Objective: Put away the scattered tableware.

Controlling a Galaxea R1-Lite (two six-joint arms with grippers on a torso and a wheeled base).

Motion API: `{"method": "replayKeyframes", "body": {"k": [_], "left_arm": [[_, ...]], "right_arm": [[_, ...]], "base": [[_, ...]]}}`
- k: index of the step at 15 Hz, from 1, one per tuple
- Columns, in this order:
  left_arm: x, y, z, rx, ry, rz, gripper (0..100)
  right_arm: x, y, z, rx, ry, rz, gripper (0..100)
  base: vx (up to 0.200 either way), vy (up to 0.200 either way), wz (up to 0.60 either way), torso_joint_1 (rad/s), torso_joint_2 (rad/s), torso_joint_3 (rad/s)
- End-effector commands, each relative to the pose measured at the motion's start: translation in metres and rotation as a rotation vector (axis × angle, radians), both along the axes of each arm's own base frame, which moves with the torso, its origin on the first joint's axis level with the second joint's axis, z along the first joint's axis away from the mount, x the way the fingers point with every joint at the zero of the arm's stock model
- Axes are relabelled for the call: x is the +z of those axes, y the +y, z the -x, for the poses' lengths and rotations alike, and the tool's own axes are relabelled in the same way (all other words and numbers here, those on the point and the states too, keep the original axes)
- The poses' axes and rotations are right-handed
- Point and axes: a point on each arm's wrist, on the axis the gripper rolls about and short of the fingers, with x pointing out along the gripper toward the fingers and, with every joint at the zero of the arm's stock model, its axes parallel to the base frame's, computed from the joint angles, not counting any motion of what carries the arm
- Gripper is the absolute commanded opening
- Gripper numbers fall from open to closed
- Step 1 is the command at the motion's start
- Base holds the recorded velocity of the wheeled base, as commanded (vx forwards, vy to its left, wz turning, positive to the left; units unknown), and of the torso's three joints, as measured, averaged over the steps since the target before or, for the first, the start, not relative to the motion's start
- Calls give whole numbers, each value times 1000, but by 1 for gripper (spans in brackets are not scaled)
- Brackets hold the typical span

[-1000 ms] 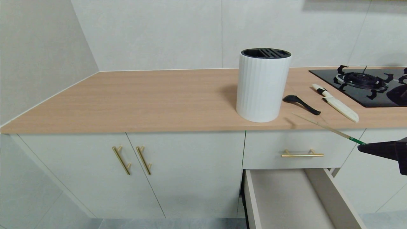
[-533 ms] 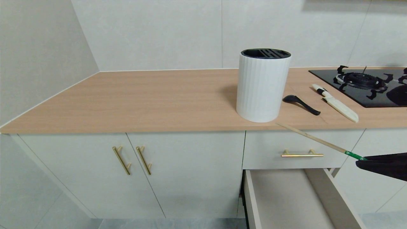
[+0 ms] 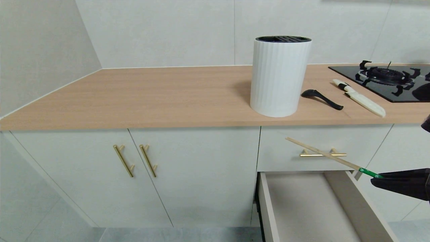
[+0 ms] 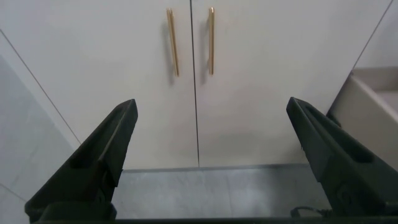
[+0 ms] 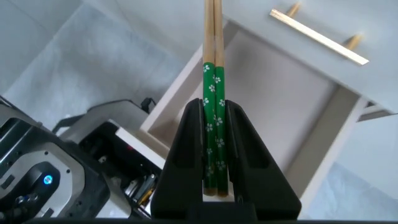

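**Chopsticks held over the open drawer**

The left tool (image 4: 211, 112) hangs low in front of the two doors (image 4: 261, 87). Its fingers are wide apart and hold nothing. On the bench (image 3: 151, 97) the white ribbed holder (image 3: 280, 77) stands upright near the front edge. Just to its right lies a black spoon (image 3: 322, 98). Next comes a pale knife (image 3: 359, 98), apart from the spoon, with its blade end nearer the front edge. The hob (image 3: 386, 82) sits behind the knife at the far right. Below the bench the lower drawer (image 3: 267, 208) is pulled out. The chopsticks (image 3: 327, 155) slant above it, tips up and to the left, and cross in front of the closed upper drawer's handle (image 3: 340, 155). The right tool (image 3: 378, 179) is clamped on their green ends.
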Motion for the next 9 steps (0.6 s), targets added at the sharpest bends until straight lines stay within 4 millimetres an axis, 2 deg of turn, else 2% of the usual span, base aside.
{"method": "replayKeyframes", "body": {"k": [1, 9], "left_arm": [[0, 0, 0, 0, 0, 0, 100], [0, 0, 0, -1, 0, 0, 100]], "right_arm": [[-3, 1, -3, 1, 17, 5, 0], [-11, 4, -12, 0, 62, 19, 0]], "base": [[0, 0, 0, -163, 447, 276], [0, 0, 0, -128, 419, 290]]}}
